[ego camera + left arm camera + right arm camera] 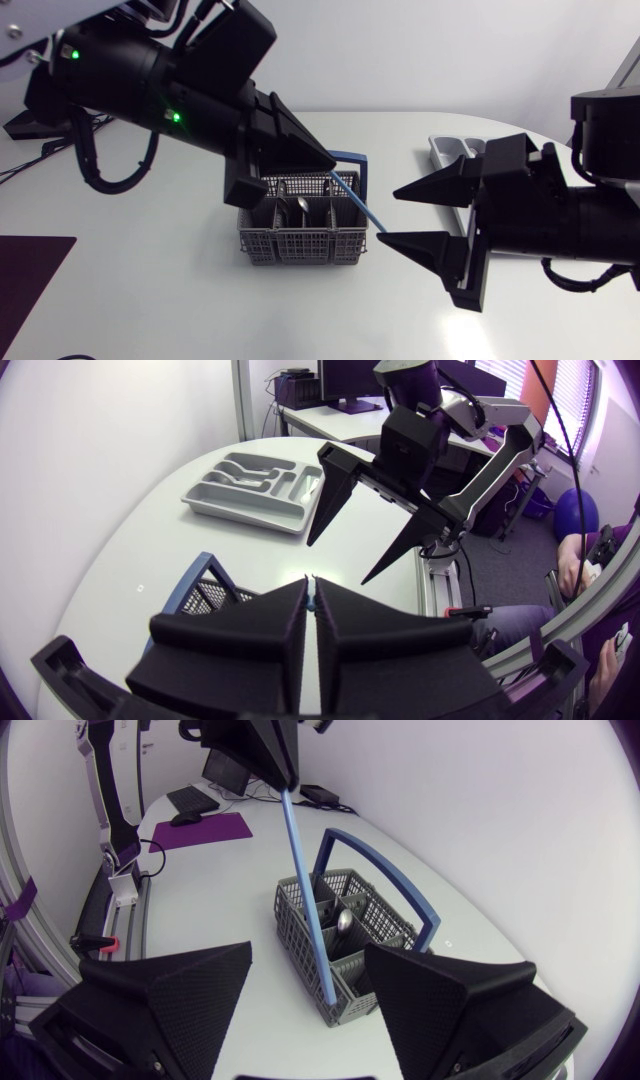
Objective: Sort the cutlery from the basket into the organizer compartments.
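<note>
Overhead, left end effector (328, 160) pinching blue utensil (355, 198), gripped end hidden, right end effector (388, 215) wide open.

The grey lattice basket (300, 240) looks like matt moulded plastic, and the slim blue utensil (356, 200) like smooth plastic. A spoon (303, 207) inside gleams as polished metal. The grey organizer tray (250, 488) is satin plastic and the white table (150, 290) faintly glossy. The right gripper (388, 215) has matt black, finely grained fingers (170, 990).

Grey lattice basket (300, 243), blue handle (390, 877); pale blue utensil (355, 203); light grey organizer (240, 512); white tabletop (150, 290); dark purple mat (25, 280).
</note>
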